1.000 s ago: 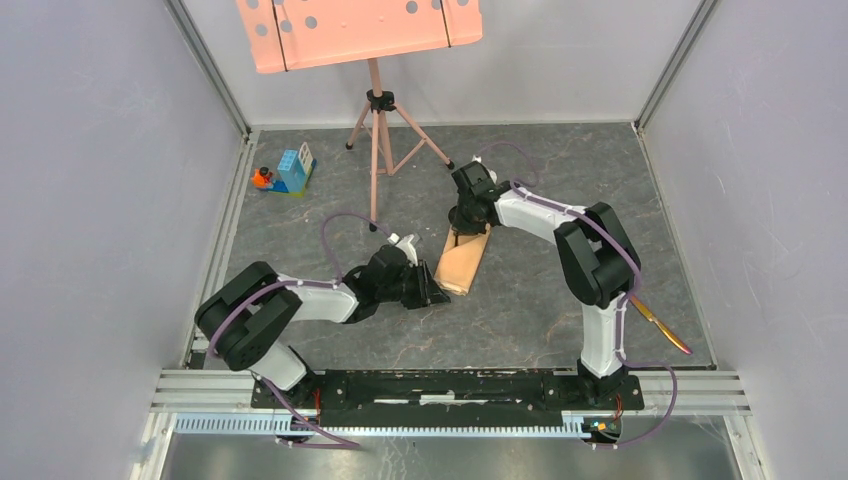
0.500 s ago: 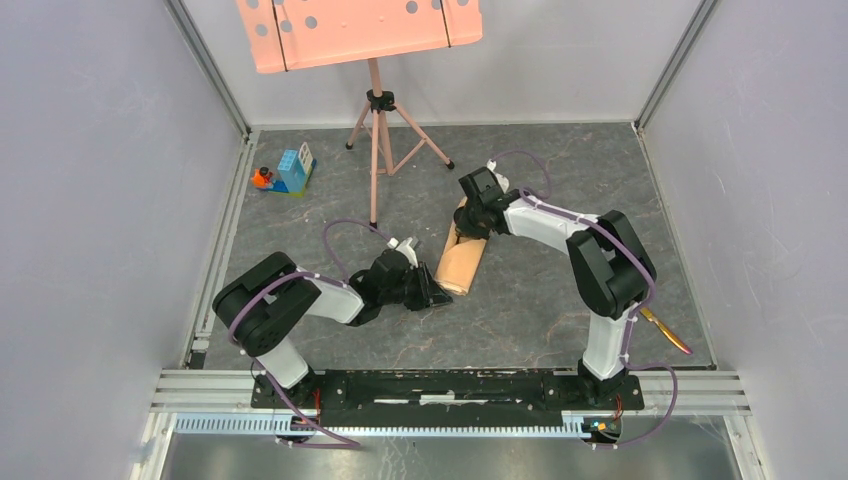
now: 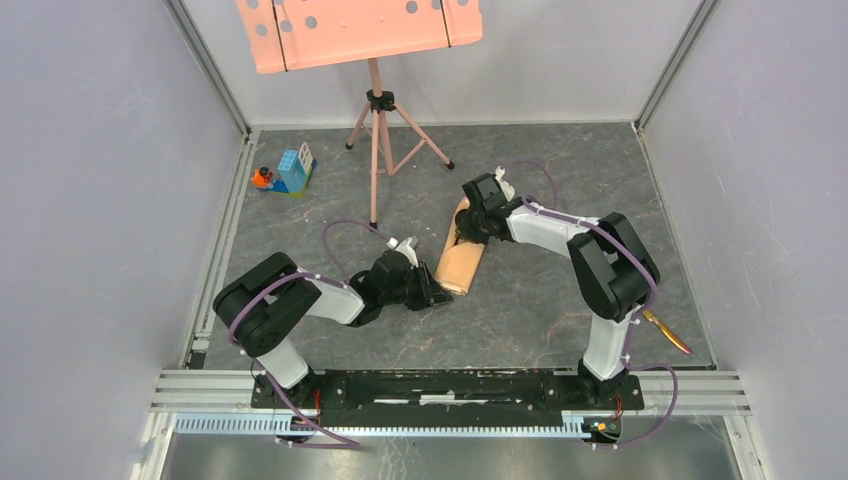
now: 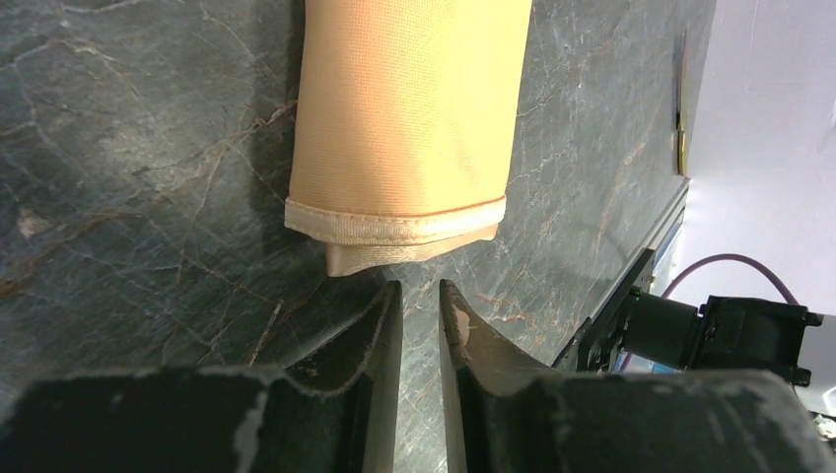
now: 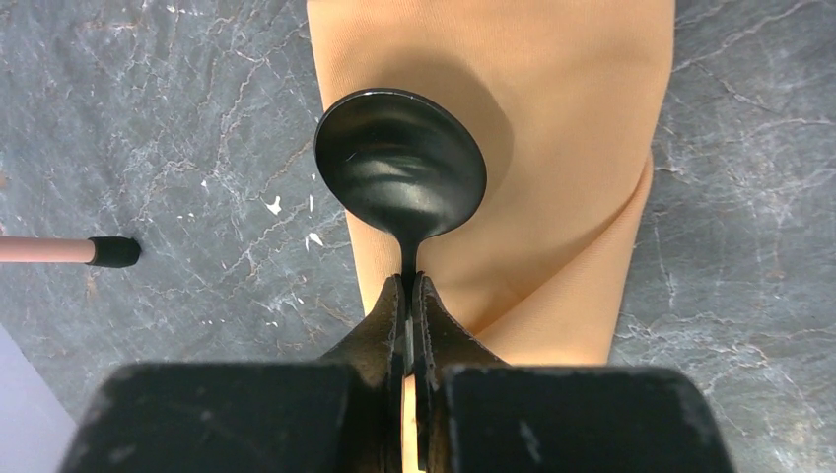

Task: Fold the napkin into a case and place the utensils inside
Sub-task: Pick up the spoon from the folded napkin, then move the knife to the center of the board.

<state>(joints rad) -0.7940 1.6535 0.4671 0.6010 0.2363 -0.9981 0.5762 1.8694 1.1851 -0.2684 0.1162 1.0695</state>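
Note:
The case, a narrow peach-tan cloth pocket, lies on the dark marble floor between the arms. My right gripper is at its far end, shut on the thin handle of a spoon with a round black head. The head hovers over the case's flat far part. My left gripper is empty, its jaws a narrow gap apart. It rests on the floor just short of the case's hemmed near end. A gold-orange utensil lies by the right wall, also in the left wrist view.
A pink music-stand tripod with a salmon perforated tray stands at the back; one rubber foot is close to the left of the spoon. Toy blocks sit at the back left. Grey walls enclose the floor.
My right gripper has moved a little to the right and nearer with the spoon, staying over the far end of the case. The left arm's elbow shifted right early on, and its gripper has stayed put.

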